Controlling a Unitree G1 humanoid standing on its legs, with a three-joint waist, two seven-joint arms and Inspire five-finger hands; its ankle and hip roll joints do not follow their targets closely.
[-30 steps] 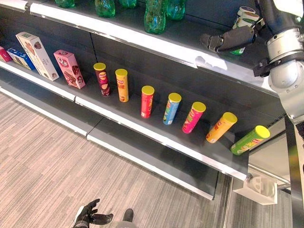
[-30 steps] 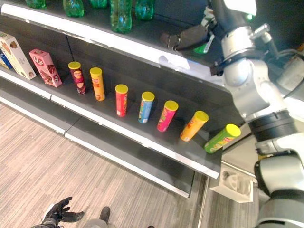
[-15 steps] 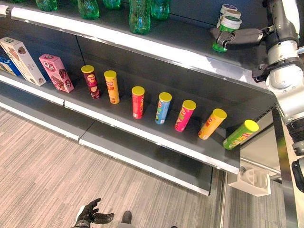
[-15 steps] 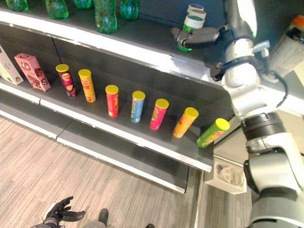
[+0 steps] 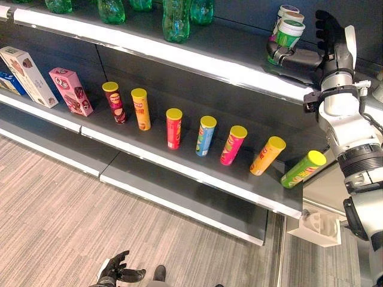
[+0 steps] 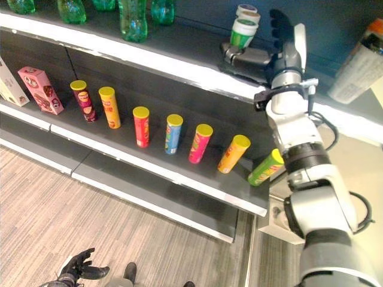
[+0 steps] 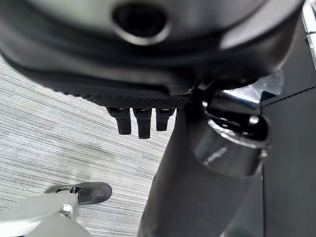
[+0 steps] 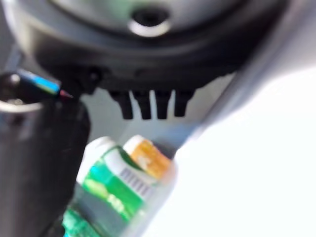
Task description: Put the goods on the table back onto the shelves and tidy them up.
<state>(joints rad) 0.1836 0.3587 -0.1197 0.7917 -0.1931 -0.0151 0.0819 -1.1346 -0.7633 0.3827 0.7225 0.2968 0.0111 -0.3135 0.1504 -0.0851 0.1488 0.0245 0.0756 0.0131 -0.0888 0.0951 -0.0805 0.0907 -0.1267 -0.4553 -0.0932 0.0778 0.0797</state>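
On the upper shelf [image 5: 227, 51], green cup [image 5: 287, 37] touches the open right robot hand [image 5: 326, 51]

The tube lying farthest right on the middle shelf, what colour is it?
The tube is lime green with a yellow lid, clearest in the left eye view.

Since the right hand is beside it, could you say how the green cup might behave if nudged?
The green cup looks tall and narrow with a wider white lid, so it may tip. It is probably light, sliding easily on the smooth shelf. The right hand's thumb lies by its base.
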